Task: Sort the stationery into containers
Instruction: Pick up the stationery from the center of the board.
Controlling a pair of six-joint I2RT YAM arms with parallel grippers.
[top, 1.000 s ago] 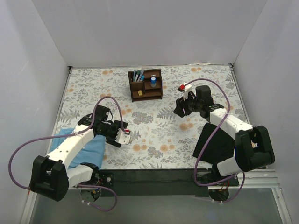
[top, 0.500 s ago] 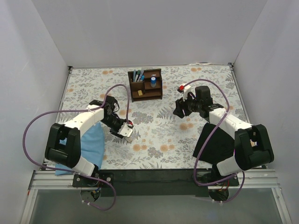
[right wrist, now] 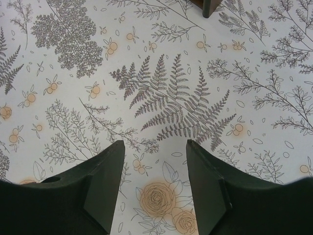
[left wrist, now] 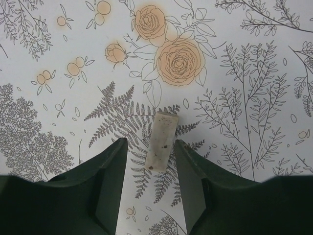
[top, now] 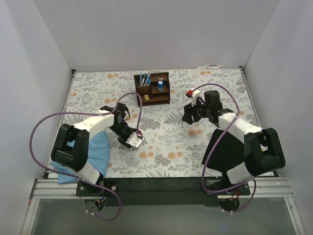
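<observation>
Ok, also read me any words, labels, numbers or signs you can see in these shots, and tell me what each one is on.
No text can be read in any view.
On the blue-and-grey cylinder in the wooden desk organiser: any label is too small to read.
On the pens in its tall slots: any print is too small to read.
On the flat beige piece: a speckled face, no print.
On the floral tablecloth: drawn plants only, no lettering.

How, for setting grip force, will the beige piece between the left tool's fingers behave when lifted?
The beige piece looks flat and straight-edged, so probably stiff and unlikely to roll. Being small, it is likely light. Its thin profile on the table may make it slip.
</observation>
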